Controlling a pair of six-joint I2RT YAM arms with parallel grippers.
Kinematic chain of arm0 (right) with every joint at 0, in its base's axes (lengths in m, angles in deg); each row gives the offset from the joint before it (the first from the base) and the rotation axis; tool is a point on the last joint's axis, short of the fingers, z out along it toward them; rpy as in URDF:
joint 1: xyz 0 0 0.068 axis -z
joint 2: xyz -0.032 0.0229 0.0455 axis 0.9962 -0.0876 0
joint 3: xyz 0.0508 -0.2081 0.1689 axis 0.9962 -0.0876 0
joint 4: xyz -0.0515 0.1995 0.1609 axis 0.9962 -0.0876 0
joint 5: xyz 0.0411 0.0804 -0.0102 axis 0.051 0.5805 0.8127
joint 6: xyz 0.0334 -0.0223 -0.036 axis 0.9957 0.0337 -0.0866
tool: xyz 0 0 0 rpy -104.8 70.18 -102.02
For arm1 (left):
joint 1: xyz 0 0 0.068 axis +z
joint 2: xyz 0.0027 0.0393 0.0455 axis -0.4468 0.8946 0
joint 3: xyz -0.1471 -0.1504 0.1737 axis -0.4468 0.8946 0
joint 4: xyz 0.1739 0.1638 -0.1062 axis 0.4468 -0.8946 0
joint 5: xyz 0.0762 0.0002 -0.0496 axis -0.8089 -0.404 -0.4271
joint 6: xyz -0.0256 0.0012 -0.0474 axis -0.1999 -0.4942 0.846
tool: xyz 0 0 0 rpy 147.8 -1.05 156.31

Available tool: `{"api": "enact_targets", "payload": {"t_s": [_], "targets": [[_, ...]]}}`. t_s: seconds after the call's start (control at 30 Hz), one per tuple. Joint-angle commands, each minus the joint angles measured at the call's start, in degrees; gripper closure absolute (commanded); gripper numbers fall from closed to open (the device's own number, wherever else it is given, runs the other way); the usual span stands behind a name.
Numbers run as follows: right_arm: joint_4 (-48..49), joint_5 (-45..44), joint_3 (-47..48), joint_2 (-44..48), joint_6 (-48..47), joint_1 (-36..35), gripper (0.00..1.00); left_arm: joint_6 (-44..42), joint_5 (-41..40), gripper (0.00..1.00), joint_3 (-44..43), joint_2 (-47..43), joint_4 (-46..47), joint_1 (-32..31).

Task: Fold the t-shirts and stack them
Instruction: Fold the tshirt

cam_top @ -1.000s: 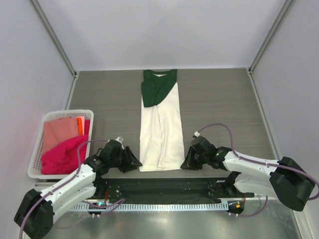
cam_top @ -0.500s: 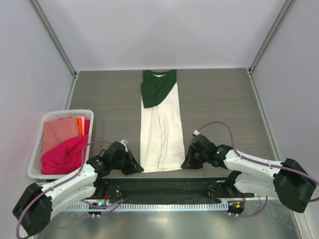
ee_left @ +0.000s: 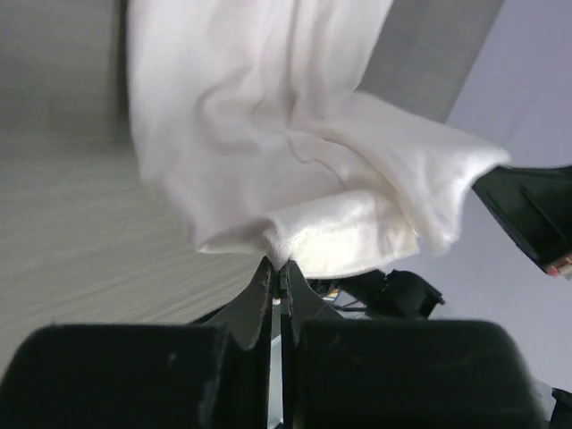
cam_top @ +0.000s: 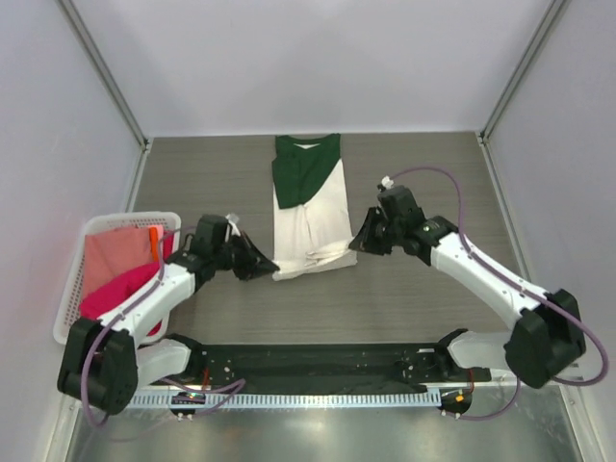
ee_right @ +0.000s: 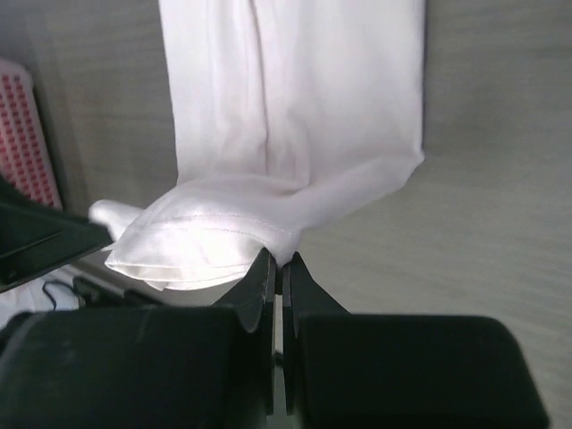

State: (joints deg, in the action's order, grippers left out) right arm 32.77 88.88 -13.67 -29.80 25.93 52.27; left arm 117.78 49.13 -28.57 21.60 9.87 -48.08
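A cream t-shirt (cam_top: 310,214) folded into a long strip lies mid-table, with dark green fabric (cam_top: 300,170) at its far end. My left gripper (cam_top: 266,270) is shut on its near left hem corner and my right gripper (cam_top: 356,243) is shut on its near right hem corner. Both hold the near hem lifted and doubled back over the strip. The pinched cloth shows in the left wrist view (ee_left: 295,179) and the right wrist view (ee_right: 268,161). A magenta shirt (cam_top: 111,294) and a salmon-pink shirt (cam_top: 114,252) lie in the basket.
A white lattice basket (cam_top: 67,298) stands at the left edge of the table. Grey walls close the table on the left, back and right. A black base plate (cam_top: 308,364) lies along the near edge.
Both grippers have closed on the shirt's near hem corners and carried them up and toward the far end, so the strip's near part is now doubled over and looks shorter.
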Motion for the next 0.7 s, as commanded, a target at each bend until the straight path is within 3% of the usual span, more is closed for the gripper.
{"api": "enact_targets", "payload": {"t_s": [0.0, 0.3, 0.67], "targets": [[-0.5, 2.1, 7.6, -6.5, -7.9, 5.4, 0.99, -6.2, 3.1, 1.0, -10.3, 5.8, 1.9, 4.2], [-0.4, 4.5, 29.3, -28.9, -12.2, 10.6, 0.99, -7.5, -2.8, 1.0, -26.9, 27.9, 6.2, 8.2], [-0.6, 6.9, 42.8, -43.8, -12.4, 13.6, 0.99, -6.1, -0.4, 1.0, -40.5, 42.1, 9.2, 10.2]]}}
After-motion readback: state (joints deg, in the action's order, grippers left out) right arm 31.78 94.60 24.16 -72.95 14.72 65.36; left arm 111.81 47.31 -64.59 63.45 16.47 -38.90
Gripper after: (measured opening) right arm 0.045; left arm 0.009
